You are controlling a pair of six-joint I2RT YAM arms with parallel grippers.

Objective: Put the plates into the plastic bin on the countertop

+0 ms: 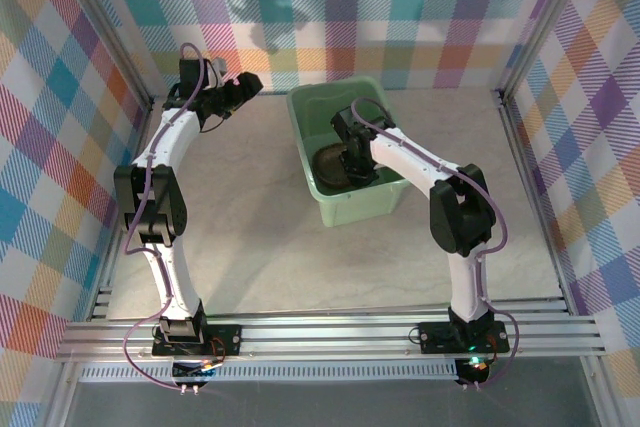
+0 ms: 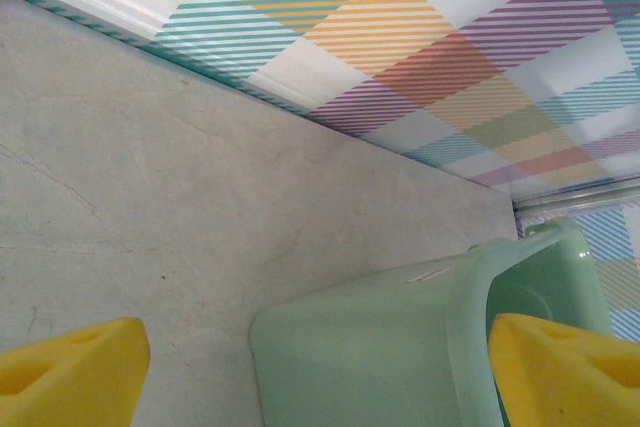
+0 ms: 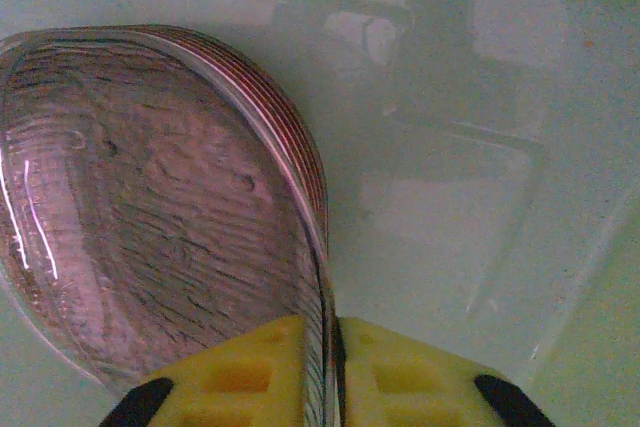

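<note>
Right gripper [image 3: 325,372] pinches the plates [image 3: 150,217] edge-on between nearly closed jaws, stack spreading leftward inside the plastic bin [image 3: 480,147]; left gripper [image 2: 320,372] gapes empty

Looks white and smooth along left arm [image 1: 165,162] and right arm [image 1: 415,162], with chunky black joints. Carries thin purple cables [image 1: 130,232] looping down to black bases [image 1: 185,332]. Glows with tiny lights [image 1: 471,359] there. Ends in fat yellow fingers [image 2: 70,372] on left gripper [image 2: 315,347] and right gripper [image 3: 322,332].
</note>
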